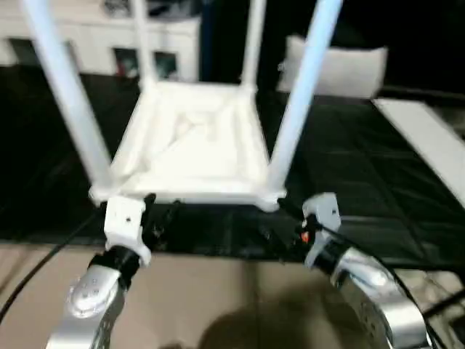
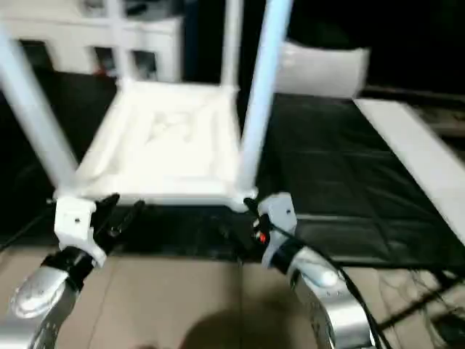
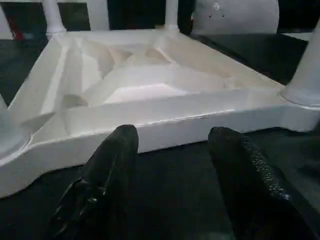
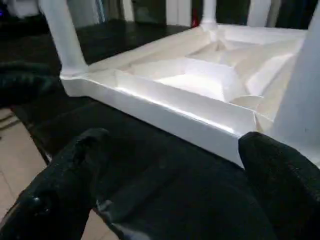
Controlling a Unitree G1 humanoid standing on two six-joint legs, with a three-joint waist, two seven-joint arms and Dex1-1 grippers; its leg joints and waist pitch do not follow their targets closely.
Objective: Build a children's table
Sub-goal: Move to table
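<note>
Left pincer (image 3: 172, 150) and right pincer (image 4: 170, 165) open, empty, near upturned table (image 1: 192, 145), probably cabinet (image 1: 102, 36) behind

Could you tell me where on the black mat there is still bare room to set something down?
The widest free patch of black mat lies between the upturned children's table and the flat white board. It is crowded along the near edge, where the left tool and right tool, both open, face the tabletop's rim.

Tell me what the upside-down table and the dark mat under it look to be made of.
Table: most likely moulded plastic, white and slightly glossy, going by the ribbed underside and the bright sheen along its rim in the wrist views. Mat: probably a thin black plastic sheet or coated fabric, since it shows creases and dull highlights.
</note>
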